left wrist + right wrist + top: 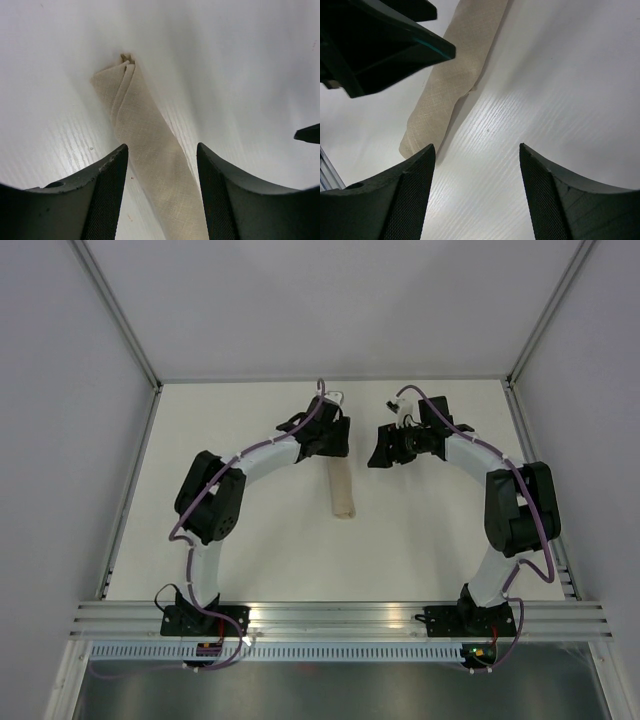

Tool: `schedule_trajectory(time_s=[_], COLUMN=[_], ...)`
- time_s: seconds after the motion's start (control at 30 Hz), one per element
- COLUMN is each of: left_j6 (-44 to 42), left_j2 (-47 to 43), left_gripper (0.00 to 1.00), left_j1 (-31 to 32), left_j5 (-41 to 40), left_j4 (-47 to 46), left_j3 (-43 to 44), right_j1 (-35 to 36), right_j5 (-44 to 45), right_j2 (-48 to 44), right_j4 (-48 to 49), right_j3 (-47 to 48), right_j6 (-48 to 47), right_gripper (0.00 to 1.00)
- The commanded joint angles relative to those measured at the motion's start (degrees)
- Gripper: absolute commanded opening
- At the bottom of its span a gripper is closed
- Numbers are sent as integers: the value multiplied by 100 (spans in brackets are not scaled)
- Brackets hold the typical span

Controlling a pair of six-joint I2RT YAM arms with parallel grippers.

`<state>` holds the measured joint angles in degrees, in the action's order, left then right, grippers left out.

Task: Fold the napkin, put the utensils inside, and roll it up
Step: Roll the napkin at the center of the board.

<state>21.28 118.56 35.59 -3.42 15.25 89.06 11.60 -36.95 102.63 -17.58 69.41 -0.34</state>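
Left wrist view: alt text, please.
A rolled beige napkin lies diagonally on the white table, running from upper left down between the open fingers of the left gripper. No knife shows.

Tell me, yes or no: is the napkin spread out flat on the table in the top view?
No, the napkin lies rolled into a narrow tube on the table.

White tabletop [270,560] with a faint wood grain, pale panels [330,300] closing it in on three sides, metal struts [118,312] running up the corners, and a ribbed aluminium rail [340,618] along the near edge.
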Motion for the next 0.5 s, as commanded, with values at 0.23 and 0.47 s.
schedule_trajectory(time_s=[0.23,0.47], left_j6=[-1,166], left_j2=[-1754,-3505], left_gripper=[63,66], left_j1=[-693,-1080], left_j5=[97,-194], left_j4=[-443,-944], left_j3=[-819,-2303], right_j1=[-289,-684], right_j5=[153,276], right_j2=[-558,-1341], right_j4=[281,317], right_j3=[-76,-313], right_j6=[-80,-168], right_gripper=[76,80])
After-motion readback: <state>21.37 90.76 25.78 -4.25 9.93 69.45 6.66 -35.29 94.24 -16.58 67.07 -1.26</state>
